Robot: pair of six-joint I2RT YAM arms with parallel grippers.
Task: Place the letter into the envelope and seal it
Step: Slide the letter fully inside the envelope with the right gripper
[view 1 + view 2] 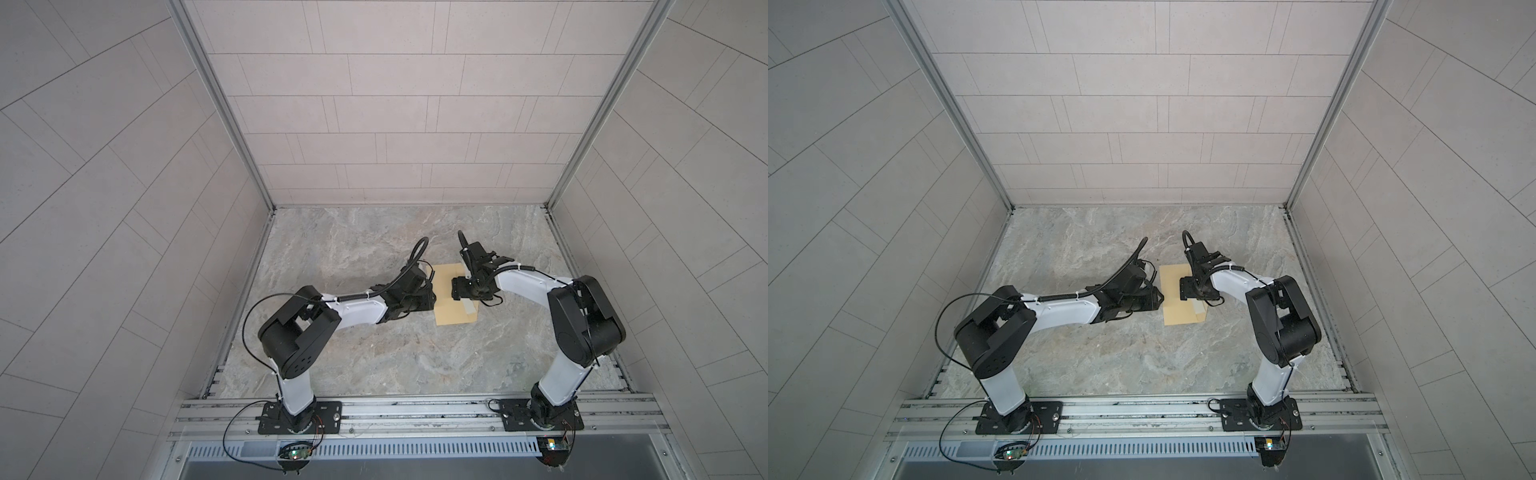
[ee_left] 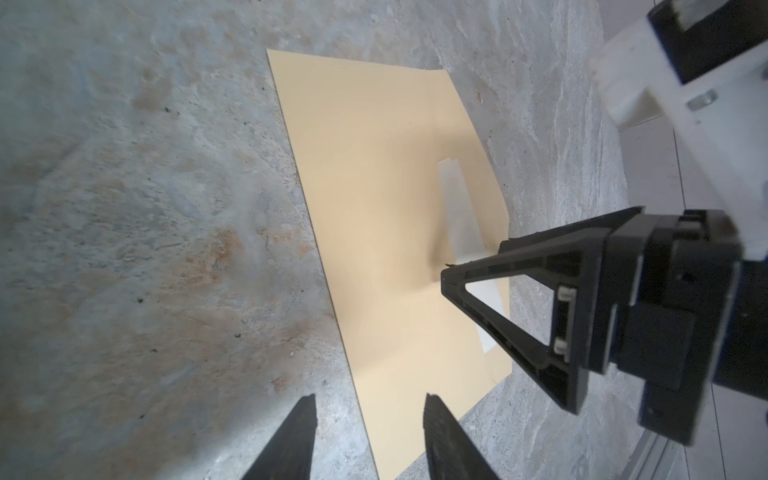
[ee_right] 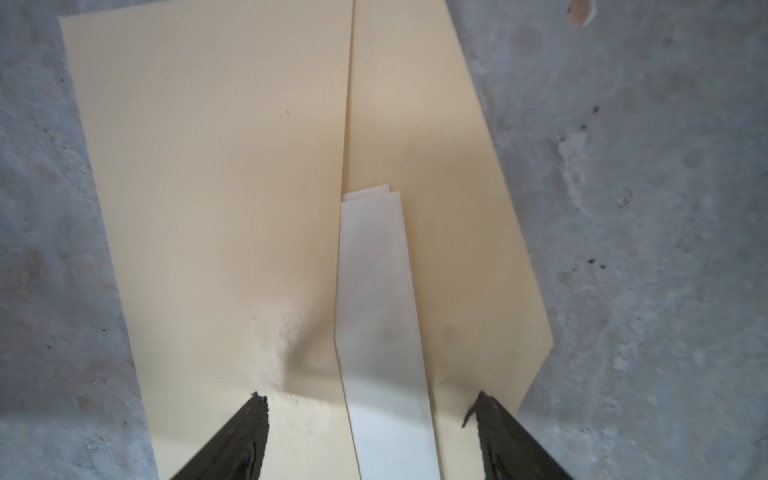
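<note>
Found envelope (image 1: 449, 313) flat on table (image 1: 365, 357), midway between the arms, long axis running away from the bases with a slight skew. Noted flap (image 3: 449, 208) open and laid out flat on the right-arm side, with fold (image 3: 350, 104) parallel to the long axis. Spotted pale strip (image 3: 374, 311) lying on the flap just beside the fold, layered at one end; cannot tell letter edge from adhesive liner. Saw no bordered letter anywhere in the open; judged it inside the envelope, wholly or nearly. Recorded right gripper (image 3: 369, 415) over the flap side, jaws apart, straddling the strip, tips down at or on the paper, clamping nothing. Recorded left gripper (image 2: 370, 405) at the opposite long edge, jaws likewise apart, one over table and one over envelope, gripping nothing. Judged right gripper the nearer to flap and strip, left gripper the nearer to the closed edge. Expect the coming move to turn on the fold. To close, sweep the flap crosswise from the right-arm side toward the left, square to the long axis, not along it. Suggest left gripper as hold-down on the body against sliding. Flagged risk of trapping the strip askew under the flap.
</note>
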